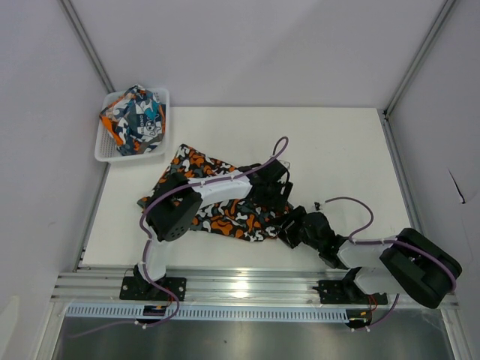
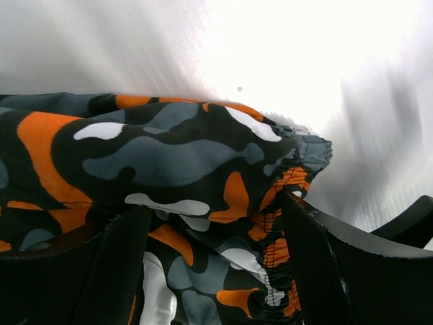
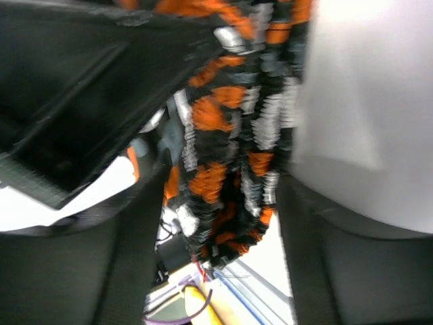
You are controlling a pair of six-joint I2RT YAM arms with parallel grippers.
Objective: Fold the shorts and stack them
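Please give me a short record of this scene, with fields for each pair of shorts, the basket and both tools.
camouflage shorts: rumpled on the table, near its front edge
graphic-print shorts: bundled in the white basket, far left corner
left tool: open, camouflage fabric between its fingers
right tool: open, elastic waistband between its fingers
stack: not yet made

The black-and-white left arm (image 1: 217, 187) bends rightward and down, the left tool (image 2: 210, 230) spread wide. The right arm (image 1: 367, 255) lies low, reaching leftward, the right tool (image 3: 220, 203) with fingers apart.
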